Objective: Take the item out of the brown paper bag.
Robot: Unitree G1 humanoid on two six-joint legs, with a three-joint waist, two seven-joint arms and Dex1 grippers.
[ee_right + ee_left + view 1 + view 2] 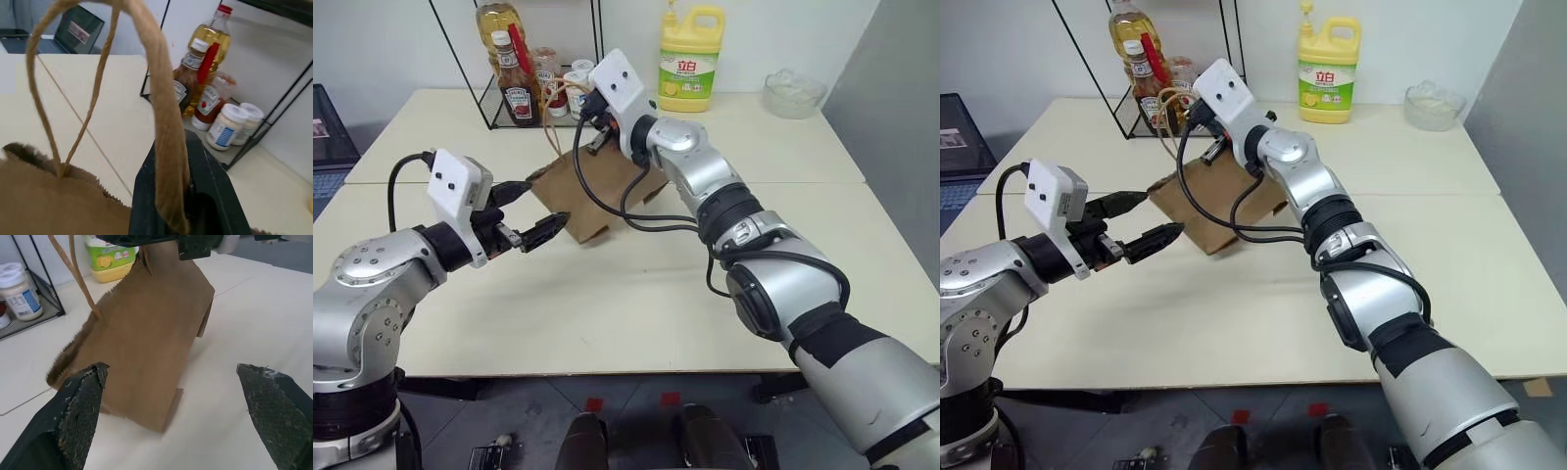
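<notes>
Handle grip: our right gripper pinches the crumpled brown paper bag's beige cord handle — likely steadying it; left gripper gapes beside it. Bottle unseen, presumably inside.

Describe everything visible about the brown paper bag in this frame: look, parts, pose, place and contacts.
The brown paper bag is creased brown kraft paper with a jagged mouth edge and thin beige cord loop handles. It sits tilted on the cream table, in front of the wire rack. The right gripper is shut on one handle at the bag's top. The left gripper is open beside the mouth end, apparently not touching. Its contents are hidden.
</notes>
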